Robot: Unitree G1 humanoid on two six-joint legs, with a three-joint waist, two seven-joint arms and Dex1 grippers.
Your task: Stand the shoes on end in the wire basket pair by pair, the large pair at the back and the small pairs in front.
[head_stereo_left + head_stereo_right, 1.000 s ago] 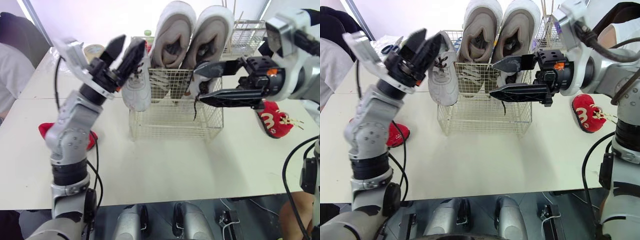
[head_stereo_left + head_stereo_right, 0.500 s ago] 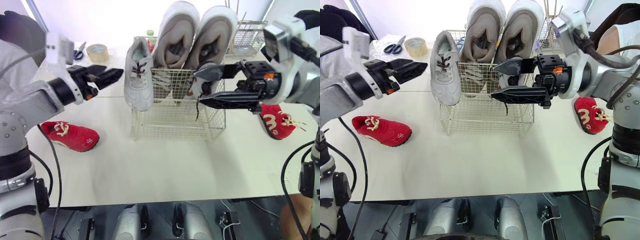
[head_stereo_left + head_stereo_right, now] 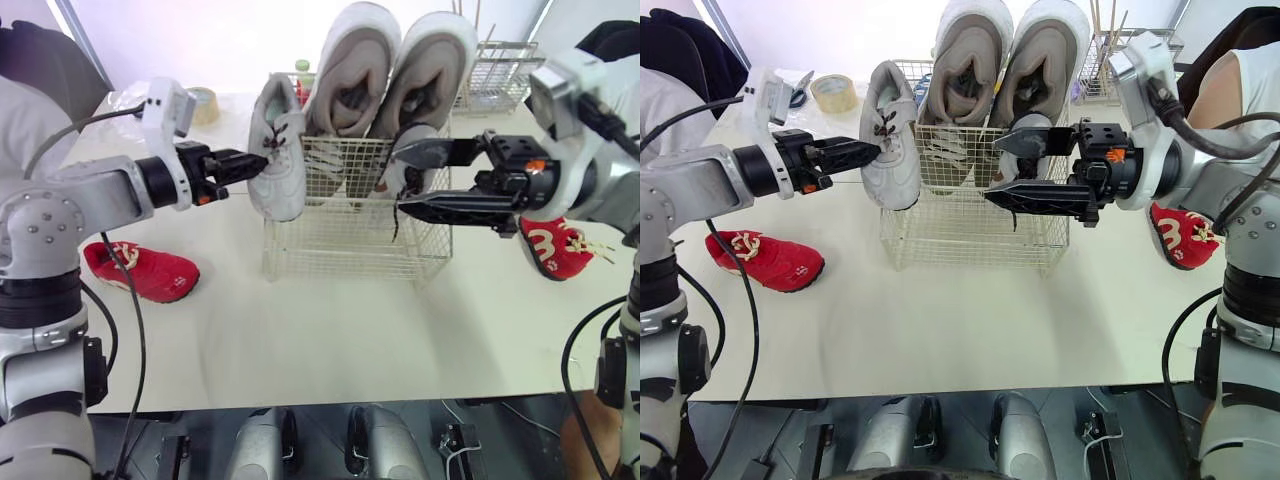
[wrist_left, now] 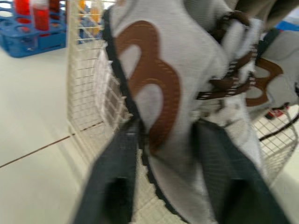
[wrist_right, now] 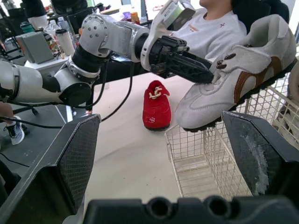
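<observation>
A white shoe with brown trim (image 3: 278, 150) leans on the left rim of the wire basket (image 3: 350, 250), toe hanging outside. My left gripper (image 3: 248, 165) reaches in from the left and is closing on its laced upper; the left wrist view shows the white shoe (image 4: 177, 93) between the two fingers. The large beige pair (image 3: 385, 70) stands on end at the basket's back. My right gripper (image 3: 405, 180) hovers wide open at the basket's front right, partly hiding another small white shoe (image 3: 1025, 150) inside. One red shoe (image 3: 140, 272) lies on the table left, another red shoe (image 3: 550, 250) right.
A tape roll (image 3: 205, 100) and scissors (image 3: 795, 95) lie at the back left. A second wire rack (image 3: 495, 70) stands at the back right. A person in white (image 3: 20, 130) sits at the left edge, and another person (image 3: 1240, 80) at the right.
My left arm swung down from above the white shoe, out to the left, then back in, and its fingers began closing on the shoe. The right gripper has barely moved.
</observation>
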